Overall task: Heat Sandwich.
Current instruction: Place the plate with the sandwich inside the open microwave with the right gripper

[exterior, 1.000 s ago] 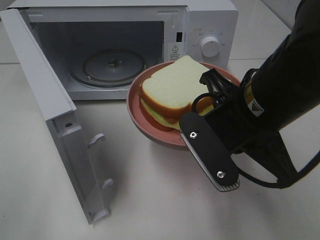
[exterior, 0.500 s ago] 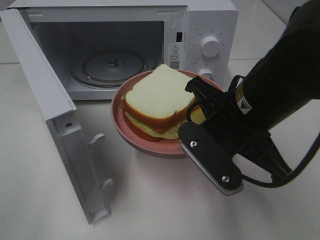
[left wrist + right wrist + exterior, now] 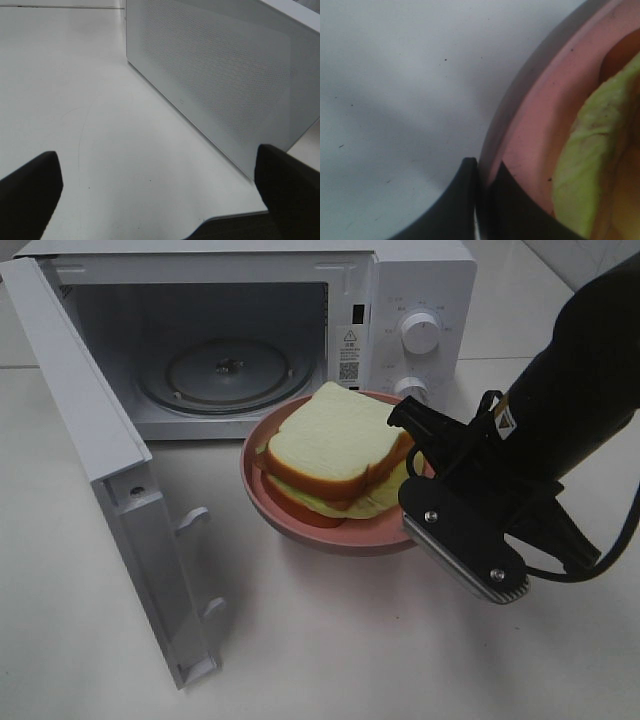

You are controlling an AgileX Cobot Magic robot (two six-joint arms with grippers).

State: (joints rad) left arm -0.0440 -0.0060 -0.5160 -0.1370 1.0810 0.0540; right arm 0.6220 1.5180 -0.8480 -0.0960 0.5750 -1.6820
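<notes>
The sandwich, white bread with brown crust and green and red filling, lies on a round pink plate. The plate is low over the table, just in front of the open microwave. My right gripper is shut on the plate's right rim. The right wrist view shows its fingertips pinching the pink rim, with the green filling beside them. My left gripper is open and empty, facing the outer side of the microwave door.
The microwave door stands open to the left, reaching toward the table's front. The glass turntable lies inside the cavity. Two control knobs sit on the right panel. The table is white.
My right gripper carried the plate and sandwich left toward the microwave opening, then slightly back right and lower. The arm's wrist has turned. The door has not moved.
</notes>
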